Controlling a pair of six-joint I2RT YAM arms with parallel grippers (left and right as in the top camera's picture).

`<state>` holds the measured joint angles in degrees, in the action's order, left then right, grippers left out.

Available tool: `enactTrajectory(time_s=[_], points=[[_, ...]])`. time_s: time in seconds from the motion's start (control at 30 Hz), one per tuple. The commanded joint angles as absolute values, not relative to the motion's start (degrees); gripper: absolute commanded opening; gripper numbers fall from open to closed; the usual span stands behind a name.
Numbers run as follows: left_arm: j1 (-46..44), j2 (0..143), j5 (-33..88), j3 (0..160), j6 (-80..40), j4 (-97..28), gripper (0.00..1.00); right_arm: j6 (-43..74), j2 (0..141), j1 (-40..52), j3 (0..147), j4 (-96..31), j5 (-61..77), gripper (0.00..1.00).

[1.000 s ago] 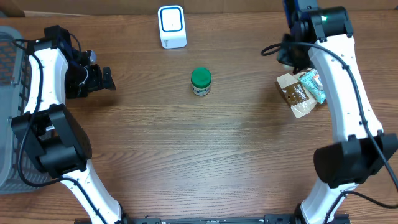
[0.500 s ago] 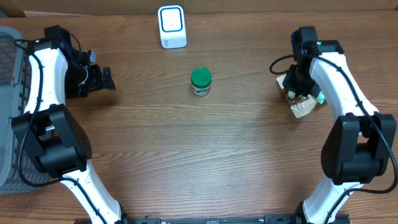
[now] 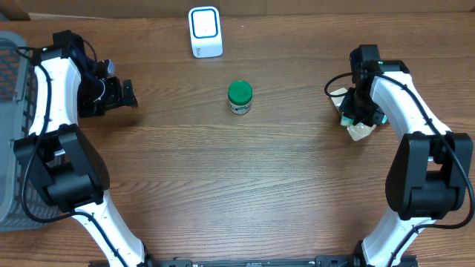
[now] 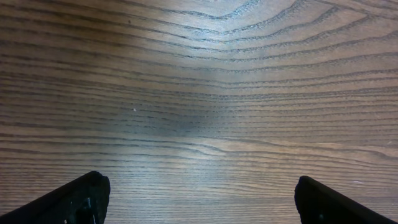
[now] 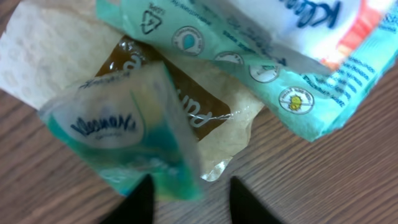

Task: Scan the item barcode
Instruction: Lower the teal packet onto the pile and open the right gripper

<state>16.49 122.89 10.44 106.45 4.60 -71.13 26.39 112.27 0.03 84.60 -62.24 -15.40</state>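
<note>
right gripper: fingers partly spread with bare wood showing between the tips, so not clamped on anything as far as I can see. It's sitting low, right on top of the packet pile.
what it touches: the small tissue pack is just ahead of the left finger, with its lower corner poking toward the gap. Can't tell if it's actually touching.
rest of the pile: the brown packet is just past the small pack, and the big tissue pack lies further ahead and over to the right.
left gripper: spread as wide as it goes, holding nothing, only wood grain under it.
vs a second ago: the right arm was up by the table's back edge with the whole pile in plain sight. Now it's down over the pile and hiding most of it. Left arm, jar and scanner haven't budged.
room: lots of bare table between the right gripper and the jar. The scanner is well apart from both grippers, by the back edge. The basket is behind the left arm at the table's edge.
</note>
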Motion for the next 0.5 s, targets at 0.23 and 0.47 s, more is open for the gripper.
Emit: enactTrajectory(time_s=[0.23,0.47], points=[[16.43,122.13,10.46,106.98,4.71,-71.11,0.99,26.57,111.96,-0.08,86.63,-65.12,-15.73,0.52],[16.43,122.13,10.46,106.98,4.71,-71.11,1.00,25.61,111.87,0.12,96.86,-74.37,-14.26,0.55]])
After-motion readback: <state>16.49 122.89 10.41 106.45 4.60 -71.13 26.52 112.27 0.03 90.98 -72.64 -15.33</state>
